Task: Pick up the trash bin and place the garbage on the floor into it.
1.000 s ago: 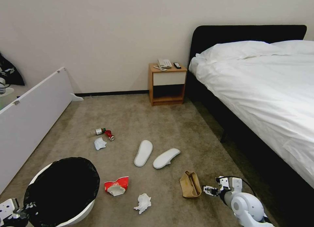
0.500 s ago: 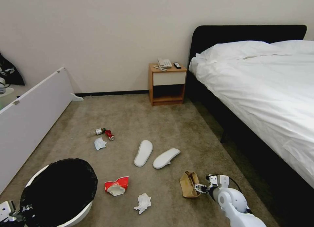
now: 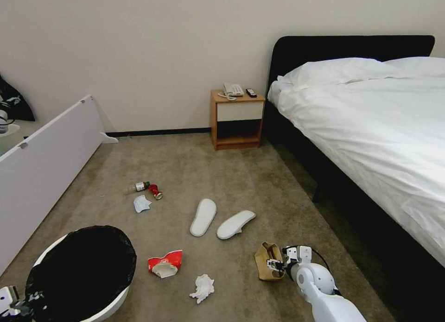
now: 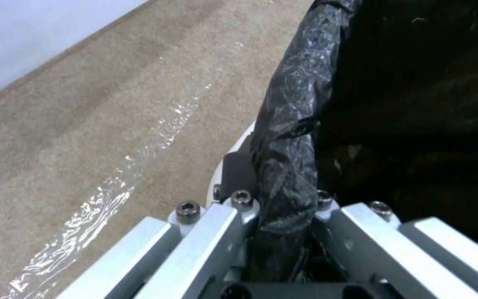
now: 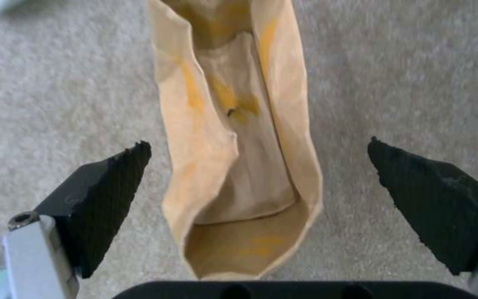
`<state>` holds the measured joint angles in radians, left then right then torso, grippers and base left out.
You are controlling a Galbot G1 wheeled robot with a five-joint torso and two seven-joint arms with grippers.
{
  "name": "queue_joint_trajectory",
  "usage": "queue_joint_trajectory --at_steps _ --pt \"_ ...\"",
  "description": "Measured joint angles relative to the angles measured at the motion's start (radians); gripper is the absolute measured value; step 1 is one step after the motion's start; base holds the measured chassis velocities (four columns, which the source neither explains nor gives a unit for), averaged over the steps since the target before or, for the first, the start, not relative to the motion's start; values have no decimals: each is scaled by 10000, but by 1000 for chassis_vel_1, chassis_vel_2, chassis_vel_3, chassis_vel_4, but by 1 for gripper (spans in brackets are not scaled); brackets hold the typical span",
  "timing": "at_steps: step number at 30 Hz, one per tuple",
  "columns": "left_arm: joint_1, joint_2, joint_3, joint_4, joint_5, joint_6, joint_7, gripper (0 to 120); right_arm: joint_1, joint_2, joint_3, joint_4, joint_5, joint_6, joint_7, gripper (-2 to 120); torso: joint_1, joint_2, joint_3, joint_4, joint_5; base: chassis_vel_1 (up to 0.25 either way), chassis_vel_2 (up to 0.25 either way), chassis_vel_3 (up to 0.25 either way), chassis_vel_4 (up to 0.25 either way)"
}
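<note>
My right claw (image 5: 258, 166) is wide open around the paper bag (image 5: 239, 124), not touching. My left claw (image 4: 280, 232) pinches the bin (image 4: 300, 137) rim.

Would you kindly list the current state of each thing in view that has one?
trash bin: upright, bag-lined, rim clamped by left gripper
right gripper: open, straddling the bag
brown paper bag: lying on carpet, mouth open
slippers: flat, side by side
red-white carton: crushed
white paper: crumpled
clear bottle: on its side
</note>
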<state>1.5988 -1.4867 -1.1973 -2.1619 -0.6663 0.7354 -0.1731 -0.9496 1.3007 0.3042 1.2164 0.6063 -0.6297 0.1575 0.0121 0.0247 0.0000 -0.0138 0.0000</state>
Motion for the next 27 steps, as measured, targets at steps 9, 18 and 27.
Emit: queue_joint_trajectory --at_steps 9,18,27 --pt "10 -13 70 -10 1 0 7 2 289 183 -5 -874 -242 218 -221 100 0 0 0 0 0 0 0 0 0" --pt "19 -19 75 -35 4 0 18 2 557 338 -286 -1348 -351 578 -382 100 -1 0 0 0 0 0 0 0 0" --pt "36 -66 101 -80 26 0 26 2 959 505 -580 -1738 -478 793 -467 82 -1 0 0 1 0 0 0 0 0"
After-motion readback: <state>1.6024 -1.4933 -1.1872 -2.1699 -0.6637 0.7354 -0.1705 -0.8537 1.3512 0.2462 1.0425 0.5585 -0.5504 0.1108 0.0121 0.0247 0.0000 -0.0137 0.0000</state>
